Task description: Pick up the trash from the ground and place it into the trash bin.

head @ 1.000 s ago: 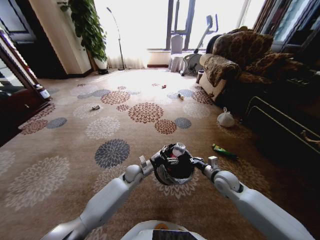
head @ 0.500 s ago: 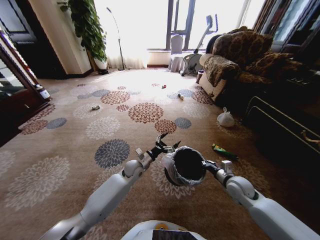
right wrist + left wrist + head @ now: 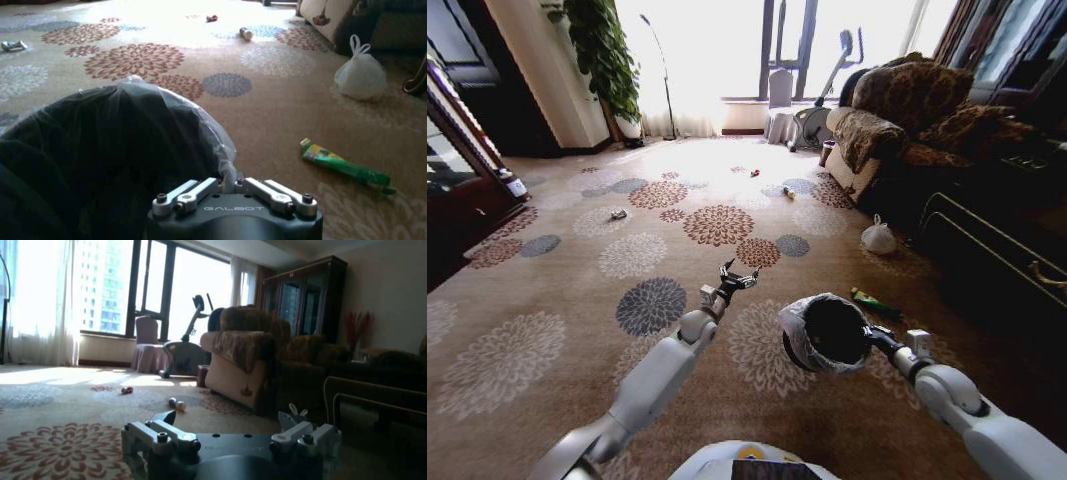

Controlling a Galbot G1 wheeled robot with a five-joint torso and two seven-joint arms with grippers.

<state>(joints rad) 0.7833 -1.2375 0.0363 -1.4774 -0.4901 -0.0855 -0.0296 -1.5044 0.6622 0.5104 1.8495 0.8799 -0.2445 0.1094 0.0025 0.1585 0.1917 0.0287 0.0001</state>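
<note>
**The robot holds the bin, and there is more trash to get**

The trash bin (image 3: 827,335) is up off the floor. It is a small black bucket with a crinkly plastic bag inside. The right gripper (image 3: 233,192) holds it by the rim, with its two fingers pressed tight on the edge. The bin hangs out in front of the robot, a bit to its right.

The left gripper (image 3: 739,277) is held out over the carpet (image 3: 547,350), beside the bin but not touching it. Its fingers are spread and it holds nothing.

I think the robot is between picks now, with one hand free to grab. The green packet (image 3: 343,166) lies flat on the floor, near the bin, so it looks like the easy one to get. The free hand would have to go low and close around it.

The white knotted bag (image 3: 361,72) sits farther off, just beside the dark table (image 3: 987,250). The armchair (image 3: 877,125) stands past it. A small bottle (image 3: 788,192), a red scrap (image 3: 755,173) and a can (image 3: 618,214) lie well apart, far out on the carpet. The robot may have to drive to reach those. The table could get in the way near the bag.
</note>
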